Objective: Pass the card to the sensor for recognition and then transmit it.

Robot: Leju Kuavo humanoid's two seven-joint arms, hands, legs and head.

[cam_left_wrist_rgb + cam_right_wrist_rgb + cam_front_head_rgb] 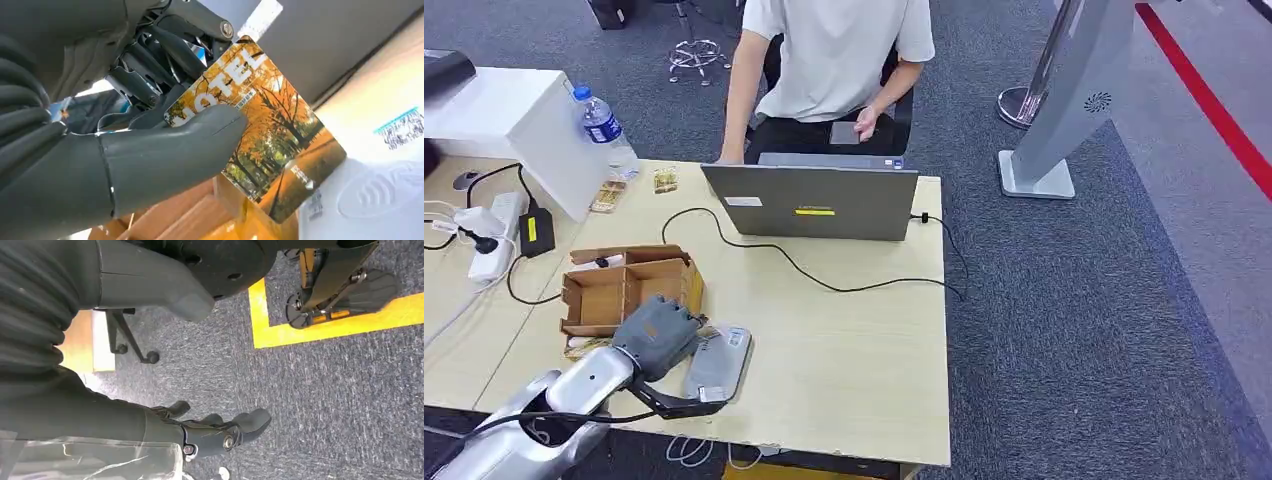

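The card (260,135) is pinched in the left hand (661,335) between thumb and fingers, its long axis tilted down toward the sensor (718,363), which lies just beside the hand at four o'clock. The right hand (210,432) hangs over carpet, grasping nothing, fingers loosely apart.

My head looks down on the table (844,340). My left wrist sits close over its sensor (380,195), shared with the head view; my right wrist faces carpet (325,405).
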